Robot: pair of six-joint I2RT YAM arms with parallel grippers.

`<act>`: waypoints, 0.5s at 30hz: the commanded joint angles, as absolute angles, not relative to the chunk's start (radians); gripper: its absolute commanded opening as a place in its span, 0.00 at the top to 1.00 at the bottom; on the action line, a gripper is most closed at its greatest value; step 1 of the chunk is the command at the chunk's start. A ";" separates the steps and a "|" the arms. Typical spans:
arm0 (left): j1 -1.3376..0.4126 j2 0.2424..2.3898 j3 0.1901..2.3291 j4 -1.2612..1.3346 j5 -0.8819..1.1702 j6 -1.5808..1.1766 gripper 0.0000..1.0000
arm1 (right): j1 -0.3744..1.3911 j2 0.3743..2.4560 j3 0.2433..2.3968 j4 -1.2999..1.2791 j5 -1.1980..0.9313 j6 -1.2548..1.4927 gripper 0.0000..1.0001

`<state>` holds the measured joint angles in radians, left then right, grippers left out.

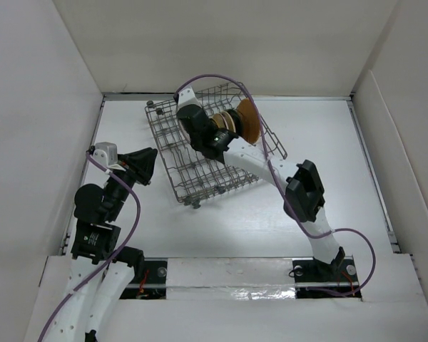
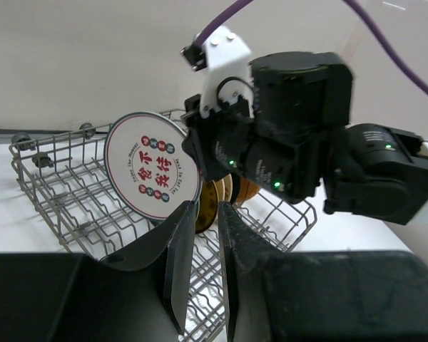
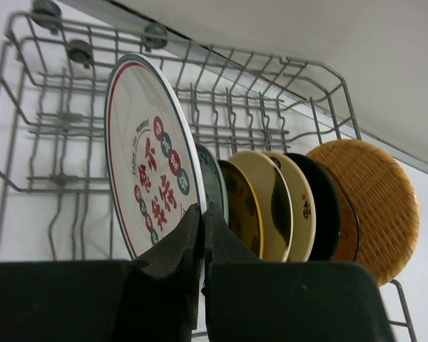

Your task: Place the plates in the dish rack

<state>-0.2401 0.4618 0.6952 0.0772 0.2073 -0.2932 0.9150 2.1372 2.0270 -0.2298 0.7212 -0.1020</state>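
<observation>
Right fingers (image 3: 172, 249) pinch the upper side rim of the white plate (image 3: 146, 178), upright ending the row of plates (image 3: 271, 206) inside the dish rack (image 1: 175, 149); left fingers (image 2: 175, 263), narrowly parted, hover outside.

Overall light: bright and even from above; the white walls (image 1: 221, 43) and table (image 1: 221, 228) bounce it back at you.
Shadows: faint and soft-edged under the dish rack (image 1: 200, 187) in your top view.
Glare: the glossy strip (image 1: 235, 293) at the near edge sparkles.
Left wrist: your left gripper (image 2: 208, 214) is dark and soft; the purple cable (image 2: 228, 16) blurs.
Right wrist: the right gripper (image 3: 203, 210) is a black, unfocused mass, but the plates (image 3: 271, 206) are crisp with mild sheen.
Edges: the rack wires bow slightly towards the corners.
</observation>
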 commanded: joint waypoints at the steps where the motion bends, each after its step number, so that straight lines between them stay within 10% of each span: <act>1: -0.236 0.454 0.701 0.121 0.233 -0.291 0.83 | 0.933 2.146 2.123 -0.265 0.834 -0.135 1.00; 15: -0.236 0.466 0.701 0.126 0.250 -0.296 0.82 | 0.942 2.221 2.095 -0.295 0.899 -0.117 1.00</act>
